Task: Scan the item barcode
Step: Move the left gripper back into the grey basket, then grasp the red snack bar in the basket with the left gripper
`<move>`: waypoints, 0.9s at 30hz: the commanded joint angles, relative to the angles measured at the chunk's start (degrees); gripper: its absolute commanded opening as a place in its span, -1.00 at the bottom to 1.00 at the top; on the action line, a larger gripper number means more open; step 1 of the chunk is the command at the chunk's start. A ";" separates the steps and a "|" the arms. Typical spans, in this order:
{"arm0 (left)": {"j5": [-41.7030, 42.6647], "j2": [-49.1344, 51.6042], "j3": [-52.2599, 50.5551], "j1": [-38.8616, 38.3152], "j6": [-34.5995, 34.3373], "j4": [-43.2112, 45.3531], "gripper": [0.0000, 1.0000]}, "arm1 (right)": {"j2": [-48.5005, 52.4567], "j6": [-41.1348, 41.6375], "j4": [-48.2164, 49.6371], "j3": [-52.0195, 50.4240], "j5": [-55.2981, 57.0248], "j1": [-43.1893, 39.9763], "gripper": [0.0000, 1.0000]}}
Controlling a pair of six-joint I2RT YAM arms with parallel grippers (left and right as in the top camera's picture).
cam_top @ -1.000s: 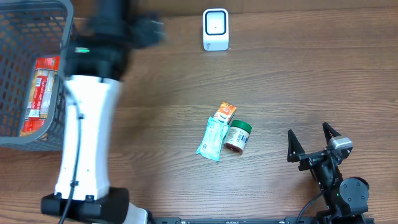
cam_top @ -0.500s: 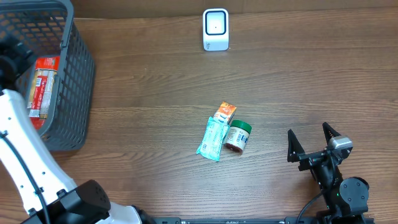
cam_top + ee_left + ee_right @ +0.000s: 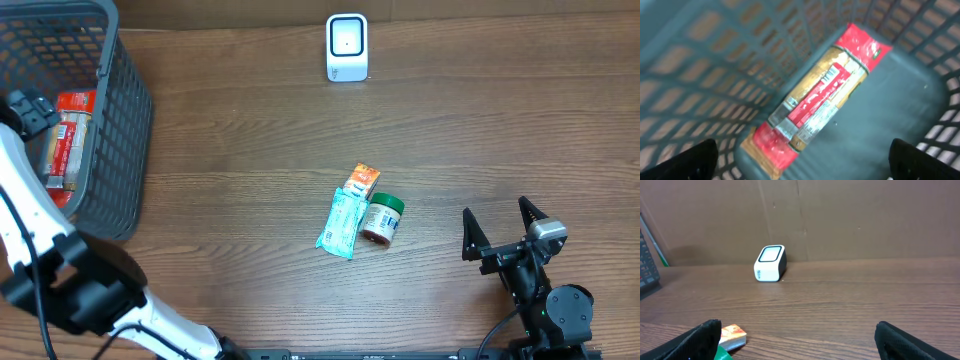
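The grey mesh basket (image 3: 125, 130) sits at the far left corner of the worktop (image 3: 250, 130), its walls hemming in the left tool (image 3: 802, 155), which hangs inside over the basket floor with its fingers spread wide apart and nothing between them. Just below it lies the red-and-tan packet (image 3: 820, 100), flat on the basket floor close to a wall. In the left wrist view its long axis runs on a diagonal from upper right to lower left, with a printed label strip facing up.

A broad stretch of bare wood separates the basket from a small cluster at mid-worktop: a teal sachet (image 3: 340, 224), a green-lidded jar (image 3: 382, 219) on its side just beside it, and a small orange box (image 3: 362, 181) at their far end. More bare wood lies between the cluster and the white scanner (image 3: 347, 47), which stands near the far edge.

The right tool (image 3: 495, 212) rests near the front right, well apart from the cluster, its fingers spread and holding nothing.

The worktop is brown wood grain, and a plain brown board (image 3: 865, 215) stands behind it.
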 commanded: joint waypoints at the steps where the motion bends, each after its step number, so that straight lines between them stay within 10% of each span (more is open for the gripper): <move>1: 1.01 4.11 0.68 0.00 6.95 1.55 1.00 | -0.37 0.15 0.28 -0.59 -0.13 -0.17 1.00; 27: 8.68 20.44 0.55 2.64 18.21 7.50 1.00 | -0.37 0.15 0.28 -0.59 -0.11 -0.17 1.00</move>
